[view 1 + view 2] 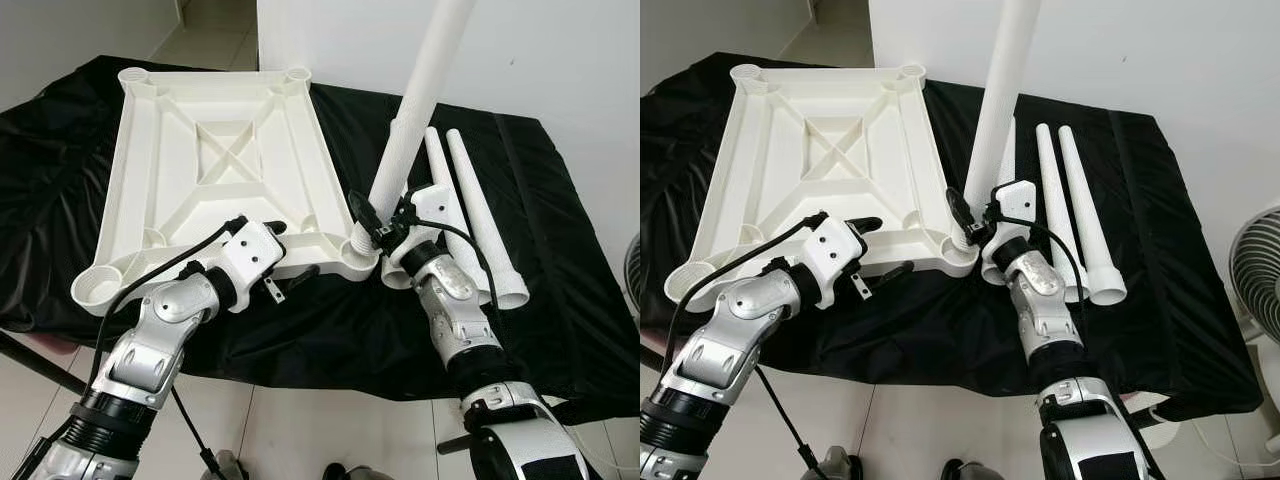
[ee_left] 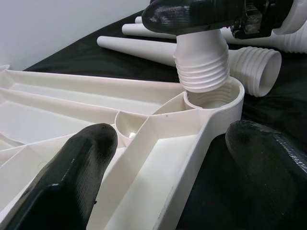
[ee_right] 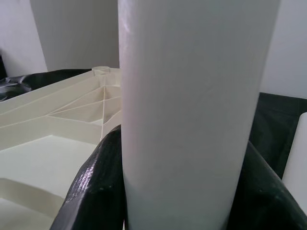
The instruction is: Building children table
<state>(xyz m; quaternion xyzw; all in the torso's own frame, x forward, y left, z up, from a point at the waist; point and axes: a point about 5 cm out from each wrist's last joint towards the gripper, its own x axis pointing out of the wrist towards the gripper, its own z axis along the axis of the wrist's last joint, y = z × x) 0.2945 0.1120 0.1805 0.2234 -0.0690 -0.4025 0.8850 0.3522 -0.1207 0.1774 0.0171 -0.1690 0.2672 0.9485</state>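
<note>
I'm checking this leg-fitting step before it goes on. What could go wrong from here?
1. The leg leans as the right gripper brings its threaded end into the corner socket; it may cross-thread or jam.
2. The left gripper straddles the tabletop edge with fingers open, so the top may slide on the black cloth.
3. The swinging leg could knock the spare legs beside it.

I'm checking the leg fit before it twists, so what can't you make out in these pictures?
- Leg: its top is cut off by the upper edge in both eye views.
- Thread in the socket: left wrist view shows the ribbed end at the rim; whether it has engaged is hidden.
- Spare legs: how many lie there is unclear, the right gripper covers them.
</note>
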